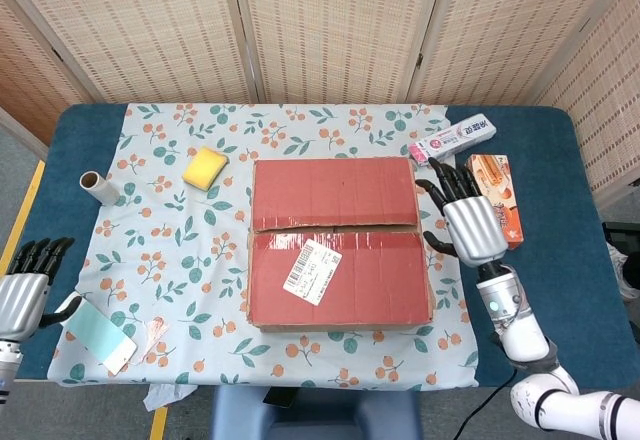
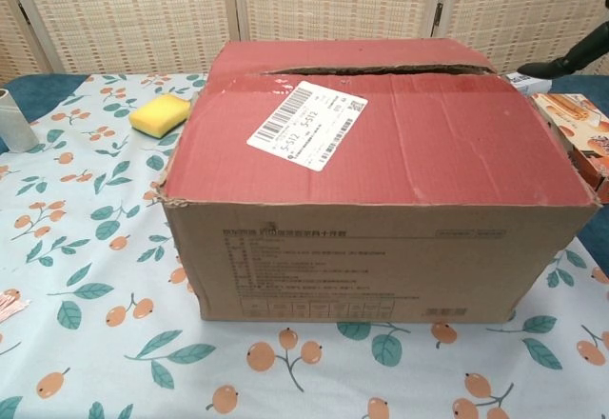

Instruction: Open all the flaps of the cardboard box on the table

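- Sitting mid-table on the floral cloth (image 1: 170, 250), the cardboard box (image 1: 338, 245) had both red top flaps shut, a narrow seam between them and one white barcode label (image 1: 312, 271) on the near flap.
- One right hand (image 1: 468, 226) hovered just beside the box's right edge, fingers (image 1: 450, 187) spread and released, grasping nothing.
- One left hand (image 1: 22, 288) lay well apart at the table's left edge, fingers spread, empty.
- Beyond the right fingers lay one toothpaste box (image 1: 453, 140); under them, one snack box (image 1: 495, 198).
- One yellow sponge (image 1: 205, 168), one cardboard roll (image 1: 99, 187).
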You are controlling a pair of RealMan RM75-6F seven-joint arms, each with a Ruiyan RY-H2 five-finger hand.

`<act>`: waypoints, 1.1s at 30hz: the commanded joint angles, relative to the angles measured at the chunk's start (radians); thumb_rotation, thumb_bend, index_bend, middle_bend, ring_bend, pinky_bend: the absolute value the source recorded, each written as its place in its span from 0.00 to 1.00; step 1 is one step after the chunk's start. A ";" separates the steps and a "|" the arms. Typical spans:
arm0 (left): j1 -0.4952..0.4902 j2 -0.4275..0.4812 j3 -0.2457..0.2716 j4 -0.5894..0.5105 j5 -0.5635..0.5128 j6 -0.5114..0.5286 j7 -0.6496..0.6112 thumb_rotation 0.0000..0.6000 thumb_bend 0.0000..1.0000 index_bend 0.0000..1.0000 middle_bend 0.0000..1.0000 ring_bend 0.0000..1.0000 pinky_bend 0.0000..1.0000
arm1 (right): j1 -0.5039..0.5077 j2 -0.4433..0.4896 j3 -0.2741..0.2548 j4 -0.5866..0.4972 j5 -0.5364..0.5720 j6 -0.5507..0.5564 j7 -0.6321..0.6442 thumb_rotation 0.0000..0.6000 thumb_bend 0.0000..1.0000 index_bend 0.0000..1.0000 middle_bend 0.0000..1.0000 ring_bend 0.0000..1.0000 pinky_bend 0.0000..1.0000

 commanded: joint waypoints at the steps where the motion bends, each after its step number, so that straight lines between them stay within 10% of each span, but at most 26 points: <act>1: -0.002 -0.005 0.002 0.006 0.002 0.000 -0.003 1.00 0.33 0.00 0.12 0.06 0.00 | 0.023 -0.031 -0.003 0.030 0.022 -0.017 -0.008 1.00 0.29 0.18 0.00 0.06 0.00; 15: -0.001 0.004 0.007 -0.001 -0.004 0.002 -0.023 1.00 0.33 0.00 0.12 0.06 0.00 | 0.109 -0.099 0.017 0.102 0.066 -0.033 -0.031 1.00 0.29 0.18 0.00 0.06 0.00; 33: -0.003 0.016 0.008 0.024 -0.025 -0.024 -0.108 1.00 0.33 0.00 0.12 0.05 0.00 | 0.269 -0.046 0.171 0.061 0.287 -0.075 -0.148 1.00 0.29 0.18 0.00 0.06 0.00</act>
